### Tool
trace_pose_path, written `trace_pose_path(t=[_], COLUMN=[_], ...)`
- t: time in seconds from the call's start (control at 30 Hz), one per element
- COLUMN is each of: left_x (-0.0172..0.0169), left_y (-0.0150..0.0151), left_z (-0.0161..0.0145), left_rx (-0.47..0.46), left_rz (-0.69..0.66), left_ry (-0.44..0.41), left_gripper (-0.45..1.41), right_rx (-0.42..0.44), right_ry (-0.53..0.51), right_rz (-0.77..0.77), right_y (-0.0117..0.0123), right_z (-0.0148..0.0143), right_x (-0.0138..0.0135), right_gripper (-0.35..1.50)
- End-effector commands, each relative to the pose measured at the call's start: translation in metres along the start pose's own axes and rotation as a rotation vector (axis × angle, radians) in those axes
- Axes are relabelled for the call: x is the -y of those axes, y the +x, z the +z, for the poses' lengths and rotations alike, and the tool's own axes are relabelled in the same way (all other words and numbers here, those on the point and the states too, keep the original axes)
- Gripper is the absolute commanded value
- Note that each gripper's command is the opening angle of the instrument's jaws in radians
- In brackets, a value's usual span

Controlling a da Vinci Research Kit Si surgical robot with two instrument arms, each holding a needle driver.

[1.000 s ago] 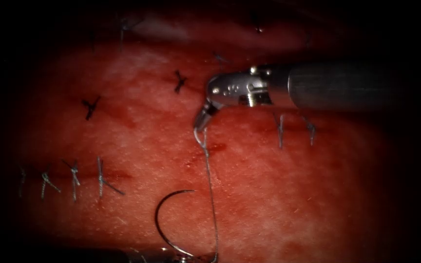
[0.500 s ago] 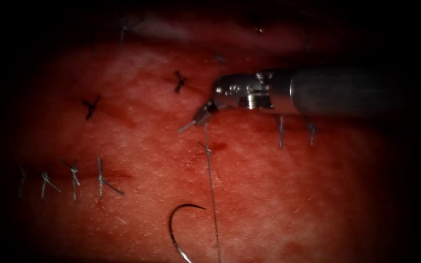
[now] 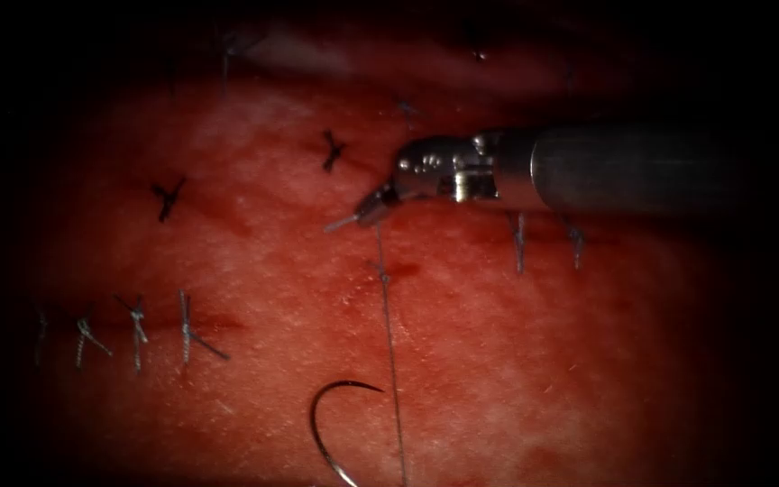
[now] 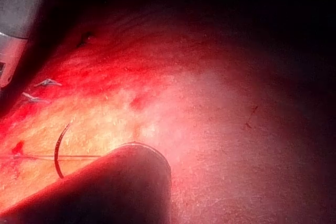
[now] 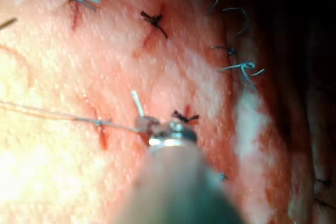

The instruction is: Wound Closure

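Our right pincer (image 3: pixel 364 213) is clamped on the thread (image 3: pixel 389 343) (a short tail pokes past its tip), just above a small stitch hole in the tissue (image 3: pixel 516 361). The thread runs down taut. The needle (image 3: pixel 322 431) is held by our left pincer, left of it, near the bottom edge.

Darkness rings the endoscope view on every side, deepest at the corners and along both edges. Light falls brightest on the middle of the scene and fades outward, leaving the far top dim and shadowed.
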Motion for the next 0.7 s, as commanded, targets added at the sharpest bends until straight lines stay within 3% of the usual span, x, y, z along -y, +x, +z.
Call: trace_pose_path(t=[0.03, 0.07, 0.1, 0.13, 0.17, 0.27, 0.5, 0.7], left_x=[0.0001, 0.0011, 0.0022, 0.0022, 0.003, 0.0054, 0.0111, 0.0144], left_y=[0.0003, 0.0003, 0.0003, 0.0003, 0.0002, -0.0002, -0.0019, -0.0029], left_z=[0.0003, -0.0004, -0.0011, -0.0011, -0.0017, -0.0034, -0.0077, -0.0086], left_rx=[-0.004, -0.011, -0.023, -0.023, -0.033, -0.037, -0.022, -0.016], left_rz=[-0.001, -0.002, -0.004, -0.004, -0.006, -0.013, -0.048, -0.07], left_ry=[-0.005, -0.015, -0.015, -0.015, -0.009, 0.017, 0.08, 0.092], left_gripper=[-0.45, -0.45, -0.45, -0.45, -0.45, -0.45, -0.45, -0.45], right_rx=[-0.003, -0.012, -0.041, -0.041, -0.065, -0.108, -0.274, -0.337], right_ry=[0.027, 0.031, 0.0, 0.0, -0.023, -0.11, -0.242, -0.337], right_rz=[0.002, -0.005, 0.002, 0.002, 0.008, 0.044, 0.091, 0.107], right_y=[0.0005, 0.0006, 0.0006, 0.0006, 0.0006, 0.0003, -0.001, -0.0018], right_z=[0.001, 0.0013, 0.001, 0.001, 0.0006, -0.0011, -0.0067, -0.0078], right_x=[-0.0002, 0.0002, 0.0004, 0.0004, 0.0006, 0.0012, 0.0038, 0.0078], right_gripper=[-0.35, -0.08, 0.62, 0.62, 0.93, 1.24, 1.33, 1.31])
